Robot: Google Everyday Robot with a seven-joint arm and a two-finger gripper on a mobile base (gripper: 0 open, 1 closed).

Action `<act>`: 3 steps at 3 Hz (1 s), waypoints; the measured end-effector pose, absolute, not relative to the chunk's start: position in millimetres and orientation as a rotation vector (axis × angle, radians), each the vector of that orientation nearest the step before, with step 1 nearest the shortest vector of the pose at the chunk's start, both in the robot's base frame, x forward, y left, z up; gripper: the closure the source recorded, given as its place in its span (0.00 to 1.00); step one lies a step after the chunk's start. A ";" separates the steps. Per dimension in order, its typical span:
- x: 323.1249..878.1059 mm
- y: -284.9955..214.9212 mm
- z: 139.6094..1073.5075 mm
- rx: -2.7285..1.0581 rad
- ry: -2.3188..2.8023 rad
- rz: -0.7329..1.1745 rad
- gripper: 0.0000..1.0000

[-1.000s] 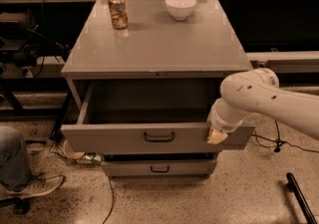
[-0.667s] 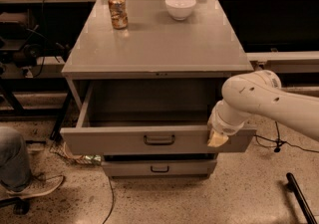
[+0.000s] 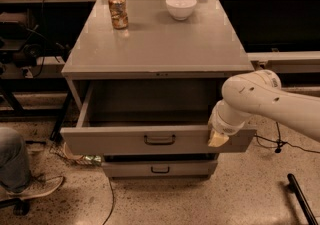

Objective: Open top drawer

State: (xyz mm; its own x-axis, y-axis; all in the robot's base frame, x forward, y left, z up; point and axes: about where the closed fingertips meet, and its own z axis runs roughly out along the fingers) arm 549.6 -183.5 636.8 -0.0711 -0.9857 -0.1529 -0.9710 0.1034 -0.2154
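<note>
Camera view: a drink can (image 3: 118, 11) stands near the back left corner of the tabletop (image 3: 160, 49), and a white bowl (image 3: 181, 6) near its back edge. Under the front edge the top drawer (image 3: 110, 142) is pulled out, with its grey inside showing. The claw (image 3: 218, 138) is at the right end of the drawer front, below the front right corner; whether it is wide or narrow I cannot tell.

- Top drawer (image 3: 110, 141): grey painted metal, matt, with a smooth front panel and a plain box interior.
- Bar handle (image 3: 160, 139): black, dull.
- Counter (image 3: 160, 49): grey, smooth, with a faint sheen.
- Can (image 3: 118, 11): metal with a glossy printed skin.
- Bowl (image 3: 181, 6): white, glazed, glossy.
- Arm (image 3: 265, 100): white smooth shell, plastic-looking, satin.
- Pincer (image 3: 218, 138): cream matt tip, at the right end of the drawer front.
- Floor (image 3: 240, 194): speckled, polished stone look.
- Trouser leg (image 3: 10, 161): blue denim cloth.
</note>
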 end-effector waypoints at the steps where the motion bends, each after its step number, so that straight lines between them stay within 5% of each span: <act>1: 549.0 -183.3 635.8 -1.945 2.125 -0.080 0.37; 2: 548.9 -183.3 635.6 -1.946 2.125 -0.080 0.13; 3: 548.4 -183.0 634.7 -1.948 2.125 -0.078 0.00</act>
State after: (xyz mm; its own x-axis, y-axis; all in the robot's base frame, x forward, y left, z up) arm 548.4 -183.0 634.7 -0.0698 -0.9859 -0.1519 -0.9721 0.1014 -0.2113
